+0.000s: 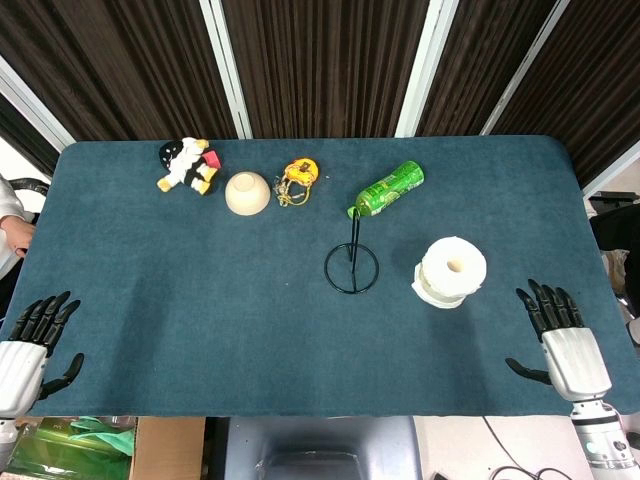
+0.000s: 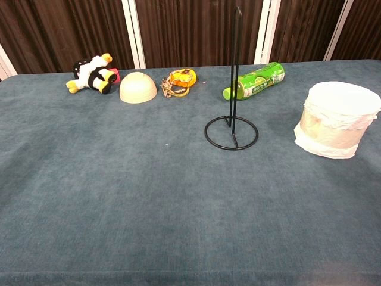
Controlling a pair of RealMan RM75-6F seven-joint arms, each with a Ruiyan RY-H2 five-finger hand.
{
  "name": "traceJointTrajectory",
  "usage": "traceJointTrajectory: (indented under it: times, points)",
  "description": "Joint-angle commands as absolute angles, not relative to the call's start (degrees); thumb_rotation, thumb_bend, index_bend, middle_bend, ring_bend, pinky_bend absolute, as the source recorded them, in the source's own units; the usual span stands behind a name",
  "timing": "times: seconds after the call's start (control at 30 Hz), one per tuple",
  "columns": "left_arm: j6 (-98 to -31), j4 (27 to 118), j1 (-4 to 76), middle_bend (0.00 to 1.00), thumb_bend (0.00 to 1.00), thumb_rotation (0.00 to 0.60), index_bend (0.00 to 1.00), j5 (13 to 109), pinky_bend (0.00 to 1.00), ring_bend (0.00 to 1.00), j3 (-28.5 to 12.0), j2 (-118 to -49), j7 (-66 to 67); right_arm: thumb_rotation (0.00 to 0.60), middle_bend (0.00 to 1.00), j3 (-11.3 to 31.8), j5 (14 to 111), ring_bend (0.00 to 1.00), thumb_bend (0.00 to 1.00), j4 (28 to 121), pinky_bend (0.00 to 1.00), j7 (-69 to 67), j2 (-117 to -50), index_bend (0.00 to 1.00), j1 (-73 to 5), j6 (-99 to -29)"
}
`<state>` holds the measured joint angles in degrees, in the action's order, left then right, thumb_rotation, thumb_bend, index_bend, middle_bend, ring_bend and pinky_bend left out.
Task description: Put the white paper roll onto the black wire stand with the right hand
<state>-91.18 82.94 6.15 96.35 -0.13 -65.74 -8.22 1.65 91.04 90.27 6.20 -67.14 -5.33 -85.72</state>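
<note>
The white paper roll (image 1: 452, 270) (image 2: 336, 119) stands upright on the blue table, right of centre. Just to its left is the black wire stand (image 1: 352, 266) (image 2: 232, 130), a ring base with a tall upright rod and nothing on it. My right hand (image 1: 558, 335) hovers over the table's front right corner, fingers spread and holding nothing, a short way in front and to the right of the roll. Over the front left corner hovers my left hand (image 1: 35, 340), also spread and holding nothing. The chest view shows neither hand.
Along the back of the table (image 1: 180, 290) lie a green bottle (image 1: 390, 188) (image 2: 255, 80) on its side, an orange trinket (image 1: 298, 179) (image 2: 180, 80), an upturned beige bowl (image 1: 248, 193) (image 2: 138, 87) and a plush toy (image 1: 186, 165) (image 2: 92, 74).
</note>
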Motion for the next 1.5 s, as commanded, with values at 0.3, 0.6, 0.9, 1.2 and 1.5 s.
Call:
traceJointTrajectory:
  times: [0.3, 0.6, 0.9, 1.2, 1.5]
  points:
    - [-92.2, 82.0, 6.2, 0.00, 0.42, 0.600, 0.00, 96.5, 0.10, 0.00, -0.3, -67.1, -7.5, 0.600, 0.00, 4.8, 86.6, 0.00, 0.10, 89.3, 0.00, 7.6, -68.4, 0.00, -6.6, -84.3]
    - [-91.4, 81.6, 7.5, 0.00, 0.42, 0.600, 0.00, 96.2, 0.10, 0.00, -1.2, -67.4, -8.8, 0.600, 0.00, 12.8, 76.6, 0.00, 0.10, 86.2, 0.00, 9.9, -68.3, 0.00, -21.9, -62.9]
    - [-94.0, 80.1, 5.9, 0.00, 0.42, 0.600, 0.00, 96.9, 0.10, 0.00, -0.2, -68.2, -7.3, 0.600, 0.00, 13.6, 63.3, 0.00, 0.10, 86.4, 0.00, 18.9, -70.0, 0.00, -29.2, -50.8]
    - [-93.2, 80.4, 6.1, 0.00, 0.42, 0.600, 0.00, 95.8, 0.10, 0.00, -0.7, -68.2, -6.7, 0.600, 0.00, 12.1, 55.2, 0.00, 0.10, 82.3, 0.00, 22.2, -72.8, 0.00, -33.8, -45.1]
    - [-93.7, 80.4, 6.0, 0.00, 0.42, 0.600, 0.00, 95.2, 0.10, 0.00, -1.2, -68.1, -7.2, 0.600, 0.39, 12.0, 55.7, 0.37, 0.12, 78.7, 0.43, 15.2, -74.5, 0.41, -35.0, -42.6]
